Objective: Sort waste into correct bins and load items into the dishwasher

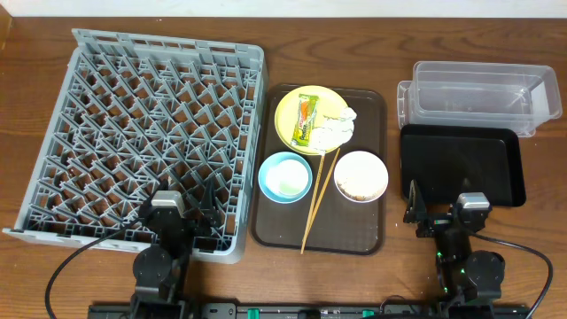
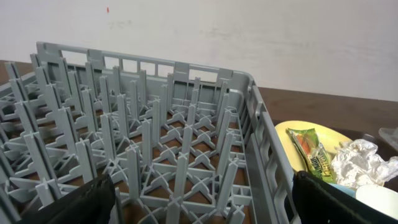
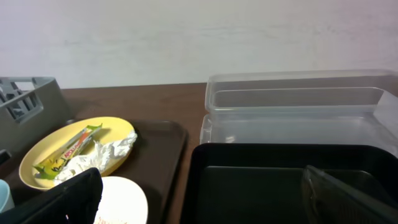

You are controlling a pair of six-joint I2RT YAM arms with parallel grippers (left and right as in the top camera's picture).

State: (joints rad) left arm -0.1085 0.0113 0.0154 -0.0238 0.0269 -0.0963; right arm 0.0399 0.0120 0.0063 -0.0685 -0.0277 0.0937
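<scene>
Wrapper (image 1: 306, 120) and tissue (image 1: 337, 129) sit on the yellow plate (image 1: 288, 105), on the brown tray (image 1: 279, 221) between rack (image 1: 133, 106) and black bin (image 1: 461, 168), probably so either arm reaches. My left tool (image 2: 205, 205) at the rack and right tool (image 3: 208, 202) at the black bin both gape wide, holding nothing.

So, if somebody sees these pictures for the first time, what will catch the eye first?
First comes the big grey dish rack, empty, filling the left side of the overhead view. Next is the brown serving tray in the middle, carrying a yellow plate with a green-and-orange wrapper and crumpled tissue, a light blue bowl, a white bowl and chopsticks. At the right, a clear tub sits beyond a black tray, both empty.
</scene>
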